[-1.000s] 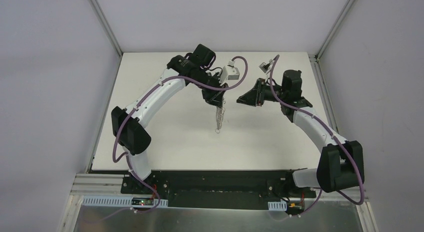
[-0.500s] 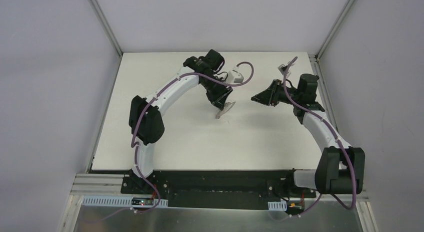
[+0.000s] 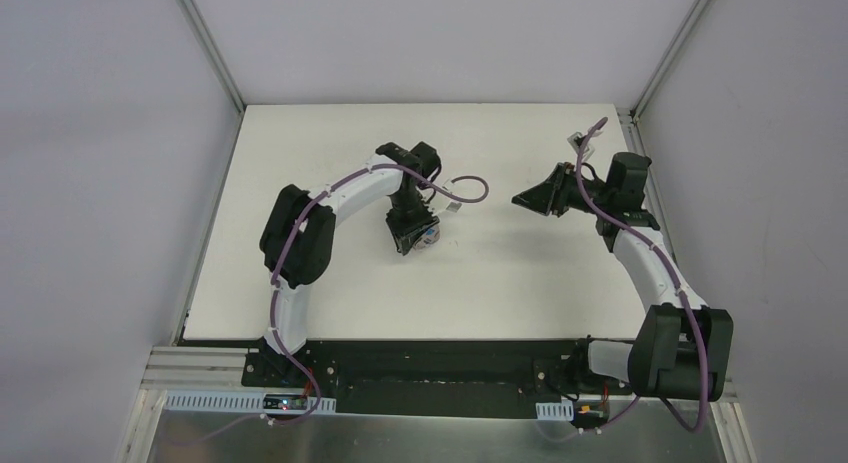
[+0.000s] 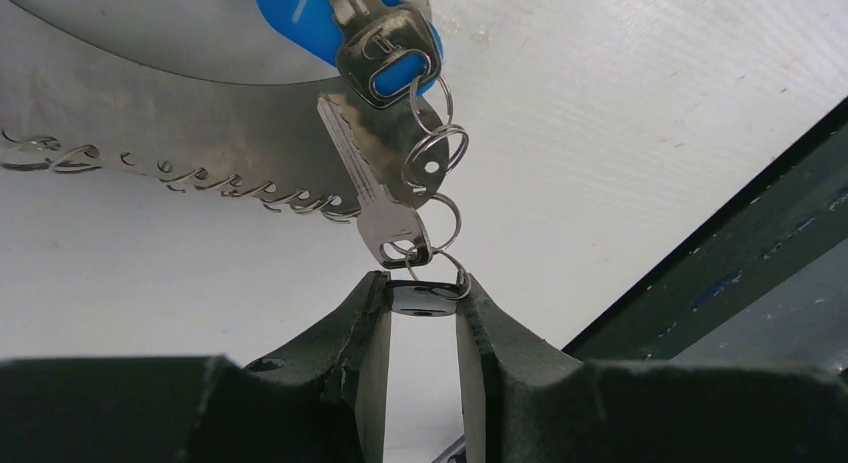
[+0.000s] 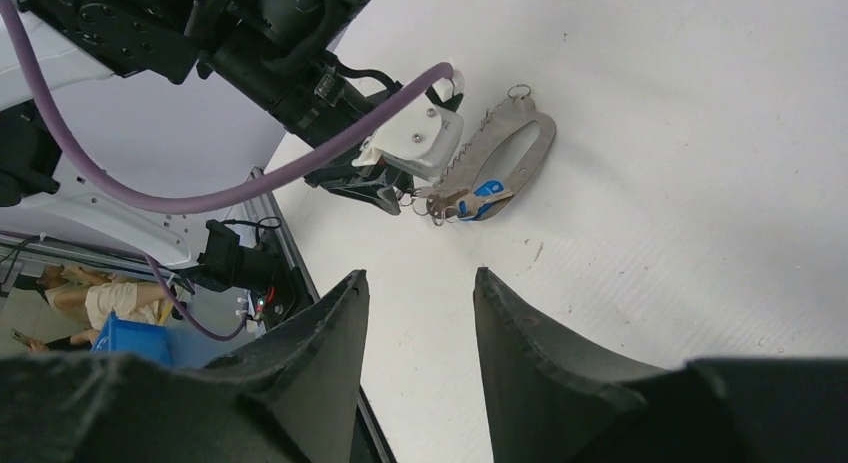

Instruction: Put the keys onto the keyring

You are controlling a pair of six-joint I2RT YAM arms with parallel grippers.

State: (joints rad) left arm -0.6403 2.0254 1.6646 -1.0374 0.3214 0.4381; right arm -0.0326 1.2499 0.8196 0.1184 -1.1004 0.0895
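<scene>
- Fingers (image 4: 350,363) of the left gripper (image 4: 422,283) are closed on the keys (image 4: 375,193), pinching a small metal tab at the end of their chain of split rings.
- From that pinch the rings lead to 2 keys: 1 plain silver, 1 beside a blue tag (image 4: 300,18).
- Blue tag and upper key overlap the keyring (image 5: 530,168), a pale oval loop with a row of small clips along 1 side; it seems to lie on the table (image 3: 330,283) just beyond the left fingertips.
- In the right wrist view, the left arm's white camera mount (image 5: 425,138) and purple cable (image 5: 250,188) leave the left fingertips and the loop's near end in view.
- A dark rail (image 4: 700,283) runs at the table's edge.
- Left arm arcs out from its base, then bends back, so the gripper points toward the near edge, low over the table's middle.
- Right gripper (image 5: 420,278) has its fingers apart with nothing between them.
- Right arm rises along the right side, its gripper raised, aimed left at the keyring and well apart from it.
</scene>
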